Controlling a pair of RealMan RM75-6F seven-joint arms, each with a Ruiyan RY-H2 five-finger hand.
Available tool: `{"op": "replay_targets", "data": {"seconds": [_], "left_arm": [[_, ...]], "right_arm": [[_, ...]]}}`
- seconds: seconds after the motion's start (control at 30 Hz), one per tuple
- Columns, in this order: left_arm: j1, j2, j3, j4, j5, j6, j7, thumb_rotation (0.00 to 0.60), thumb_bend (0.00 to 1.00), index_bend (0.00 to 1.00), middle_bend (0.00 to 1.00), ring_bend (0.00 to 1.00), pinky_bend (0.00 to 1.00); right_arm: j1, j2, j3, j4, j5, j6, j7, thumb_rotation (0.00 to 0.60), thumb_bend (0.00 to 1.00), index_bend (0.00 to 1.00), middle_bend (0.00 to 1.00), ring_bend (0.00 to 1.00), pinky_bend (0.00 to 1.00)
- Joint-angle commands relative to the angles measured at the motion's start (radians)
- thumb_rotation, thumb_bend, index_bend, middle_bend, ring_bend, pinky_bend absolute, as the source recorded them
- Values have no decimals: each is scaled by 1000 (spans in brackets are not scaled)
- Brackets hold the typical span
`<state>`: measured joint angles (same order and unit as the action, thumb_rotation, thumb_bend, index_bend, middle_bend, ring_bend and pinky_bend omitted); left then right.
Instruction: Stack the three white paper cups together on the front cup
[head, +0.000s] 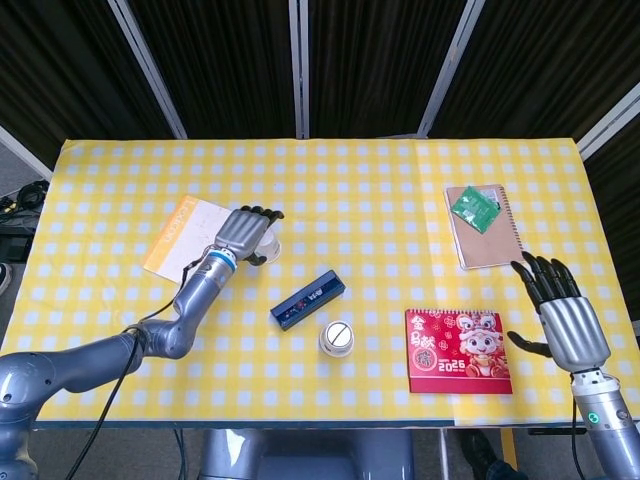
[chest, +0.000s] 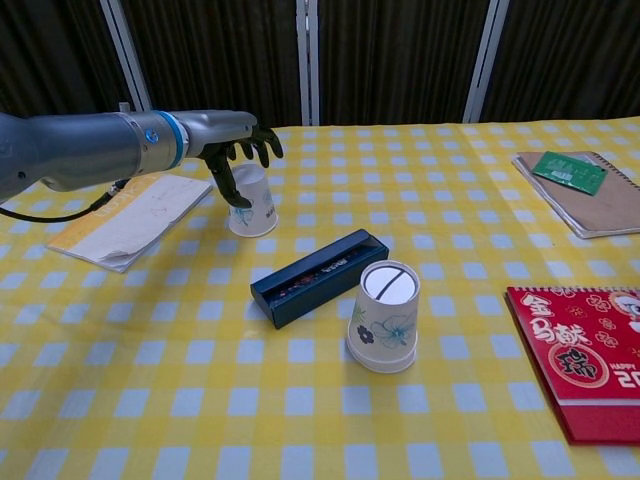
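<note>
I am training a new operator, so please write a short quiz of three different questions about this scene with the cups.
1. True or false: the front cup stands upside down on the table.
2. What lies between the front cup and the far cup? A) green packet B) dark blue box C) red calendar
3. Fill in: the left hand is at the ____ cup.

Key
1. True; its base faces up.
2. B, the dark blue box.
3. far; its fingers curl over the top, but a firm grip cannot be confirmed. The right hand hangs open beside the red calendar.
</note>
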<state>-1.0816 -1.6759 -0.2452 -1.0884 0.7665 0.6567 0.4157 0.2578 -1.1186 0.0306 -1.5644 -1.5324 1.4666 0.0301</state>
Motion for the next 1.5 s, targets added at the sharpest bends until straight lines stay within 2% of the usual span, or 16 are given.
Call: {"op": "replay_targets", "data": {"seconds": [0.03, 0.23, 0.43, 0.63, 0.87, 1.13, 1.3, 1.5], "left_arm": [[-1, -23, 4, 37, 11, 7, -17, 600, 263, 227, 268, 240, 332], [7, -42, 10, 70, 31, 24, -33, 600, 263, 353, 378, 330, 438], [19, -39, 13, 75, 68, 39, -59, 600, 266, 387, 401, 348, 455], [44, 10, 11, -5, 135, 82, -101, 600, 265, 392, 401, 348, 455], [82, 97, 6, -151, 241, 166, -151, 600, 266, 394, 401, 348, 455], [115, 237, -5, -437, 380, 224, -221, 600, 265, 396, 401, 348, 455], [123, 308, 5, -613, 481, 234, -249, 600, 261, 398, 401, 348, 455], [103, 338, 29, -715, 562, 200, -249, 600, 258, 413, 411, 359, 462]], "right_arm": [[0, -3, 3, 3, 6, -9, 2, 600, 0, 0, 0, 0, 0], [0, -8, 10, 11, 8, -16, 9, 600, 0, 0, 0, 0, 0], [-6, -6, 12, 9, -4, -11, 10, 600, 0, 0, 0, 0, 0], [-11, -3, 13, 2, -10, -9, 10, 600, 0, 0, 0, 0, 0], [-14, 0, 14, -4, -16, -14, 13, 600, 0, 0, 0, 0, 0], [-19, 1, 19, -12, -20, -13, 10, 600, 0, 0, 0, 0, 0], [-23, 0, 22, -17, -22, -8, -6, 600, 0, 0, 0, 0, 0], [-29, 3, 25, -24, -26, -1, -6, 600, 0, 0, 0, 0, 0]]}}
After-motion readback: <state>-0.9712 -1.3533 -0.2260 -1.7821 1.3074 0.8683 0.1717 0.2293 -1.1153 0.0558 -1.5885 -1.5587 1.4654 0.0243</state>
